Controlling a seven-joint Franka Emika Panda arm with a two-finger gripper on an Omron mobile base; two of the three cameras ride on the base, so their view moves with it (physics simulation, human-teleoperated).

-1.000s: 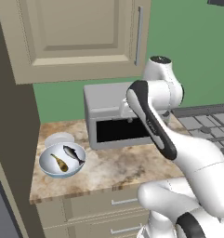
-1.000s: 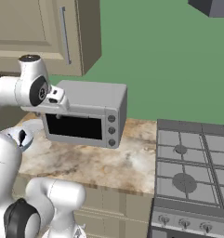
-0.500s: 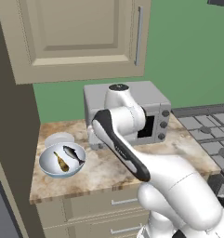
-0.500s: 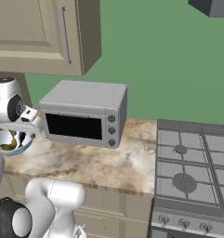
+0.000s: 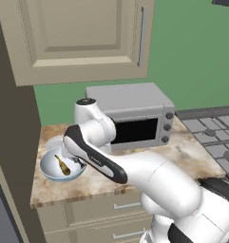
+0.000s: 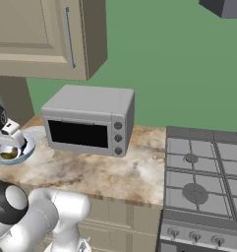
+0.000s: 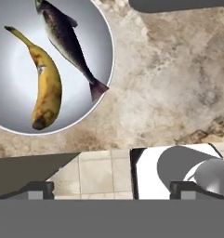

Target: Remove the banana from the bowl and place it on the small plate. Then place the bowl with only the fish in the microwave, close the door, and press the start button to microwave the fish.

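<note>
The pale blue-white bowl (image 7: 11, 116) stands on the marble counter at the left end, also seen as the bowl (image 5: 49, 173) and the bowl (image 6: 22, 153). In it lie the brownish-yellow banana (image 7: 46, 86) and, beside it, the dark grey fish (image 7: 67, 35). The banana (image 5: 63, 165) shows past my forearm. My gripper (image 7: 112, 188) hovers open above the counter's front edge, just off the bowl's rim, nothing between its fingertips (image 7: 36, 188). The small plate (image 5: 51, 142) lies right behind the bowl; the plate (image 6: 37, 132) sits left of the microwave. The microwave and its door are in view.
The microwave, a silver box with knobs, stands right of the bowl. A gas stove (image 6: 203, 172) is at the far right. Wall cabinets (image 5: 82, 38) hang overhead; a tall dark panel (image 5: 11, 142) bounds the counter's left end.
My arm has swung left from in front of the microwave to above the bowl. The gripper has stayed open. Bowl and fish have not moved; the banana has shifted slightly.
</note>
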